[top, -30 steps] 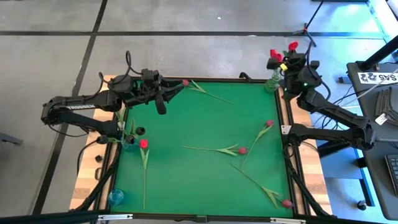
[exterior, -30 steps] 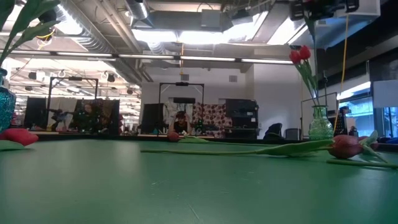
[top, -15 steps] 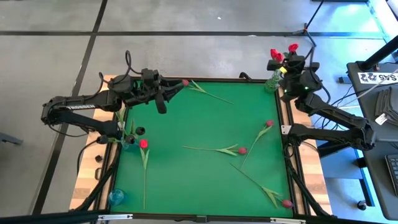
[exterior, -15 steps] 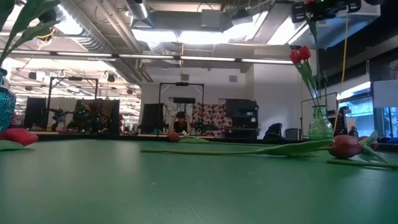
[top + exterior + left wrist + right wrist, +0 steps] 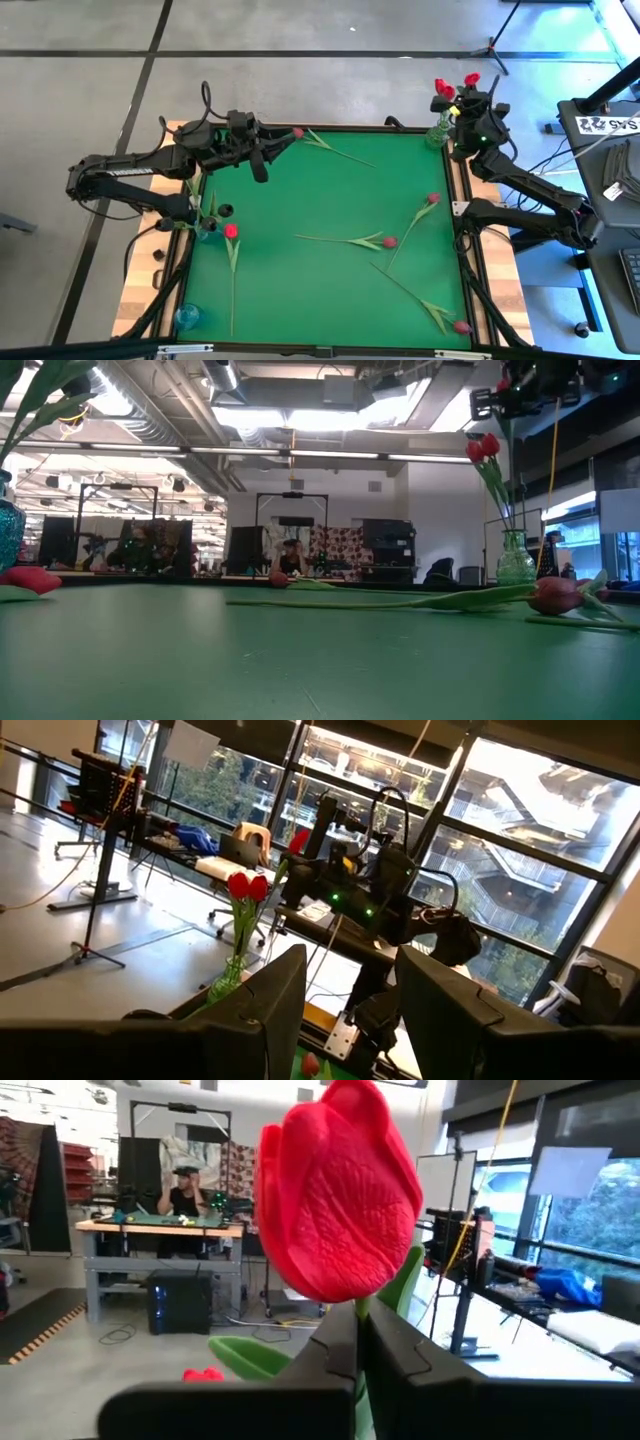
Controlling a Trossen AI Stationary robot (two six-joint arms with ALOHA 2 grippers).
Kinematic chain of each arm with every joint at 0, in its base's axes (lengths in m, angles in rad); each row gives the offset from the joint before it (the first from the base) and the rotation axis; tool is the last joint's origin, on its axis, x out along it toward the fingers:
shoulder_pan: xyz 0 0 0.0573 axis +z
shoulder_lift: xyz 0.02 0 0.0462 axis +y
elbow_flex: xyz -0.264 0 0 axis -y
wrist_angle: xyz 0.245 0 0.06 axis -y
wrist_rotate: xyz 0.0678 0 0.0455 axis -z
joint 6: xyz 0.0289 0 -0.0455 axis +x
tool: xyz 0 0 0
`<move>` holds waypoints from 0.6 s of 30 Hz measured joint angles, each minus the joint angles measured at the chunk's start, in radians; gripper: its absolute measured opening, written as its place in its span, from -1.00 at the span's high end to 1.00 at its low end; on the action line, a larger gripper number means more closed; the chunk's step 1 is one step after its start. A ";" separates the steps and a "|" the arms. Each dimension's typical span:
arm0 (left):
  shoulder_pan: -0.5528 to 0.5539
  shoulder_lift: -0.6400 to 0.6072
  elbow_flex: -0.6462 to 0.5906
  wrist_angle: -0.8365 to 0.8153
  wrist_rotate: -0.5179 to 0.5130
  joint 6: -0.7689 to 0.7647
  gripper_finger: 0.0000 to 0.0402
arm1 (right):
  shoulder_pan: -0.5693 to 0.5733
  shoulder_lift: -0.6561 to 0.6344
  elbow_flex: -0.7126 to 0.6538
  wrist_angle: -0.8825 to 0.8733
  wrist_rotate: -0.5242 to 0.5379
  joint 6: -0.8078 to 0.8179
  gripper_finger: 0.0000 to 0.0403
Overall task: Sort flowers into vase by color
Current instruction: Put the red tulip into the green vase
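Note:
My right gripper (image 5: 468,92) is raised over the table's far right corner, shut on a bright red tulip (image 5: 335,1200) whose head (image 5: 471,78) stands beside the glass vase (image 5: 437,130). That vase (image 5: 515,557) holds two red tulips (image 5: 483,447). My left gripper (image 5: 283,145) hovers open above the far left of the green mat, holding nothing. Several tulips lie flat on the mat: one by the far edge (image 5: 297,132), three dark red ones on the right (image 5: 433,198) (image 5: 389,241) (image 5: 461,326), and a bright red one at the left (image 5: 231,231). My right gripper pinches the tulip's green stem (image 5: 360,1308) between its two fingers, just under the head. The fingers come at it about level and lie across the stem. The tulip is lifted clear and upright, head above the fingers; the stem below them is hidden.
A vase with a dark flower (image 5: 207,228) stands at the mat's left edge, and a blue glass vase (image 5: 187,316) at the near left corner. A raised frame borders the mat (image 5: 320,290). A person is behind a workbench beyond the table (image 5: 290,557).
My right gripper has sunk a little with the red tulip, drifting toward the glass vase. It stays shut and the tulip stays upright.

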 joint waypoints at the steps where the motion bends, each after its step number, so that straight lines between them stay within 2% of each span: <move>1: 0.000 0.000 0.000 0.000 -0.001 0.000 0.25 | 0.001 0.000 -0.005 -0.002 0.001 0.005 0.98; 7: 0.000 0.000 0.000 0.000 -0.024 0.005 0.25 | 0.001 0.000 -0.008 -0.080 0.047 0.042 0.97; 11: 0.000 0.000 0.000 0.000 -0.026 0.008 0.25 | 0.002 0.000 -0.009 -0.214 0.105 0.180 0.88; 18: 0.000 0.000 0.000 0.000 -0.026 0.008 0.25 | 0.003 0.000 -0.009 -0.384 0.094 0.399 0.77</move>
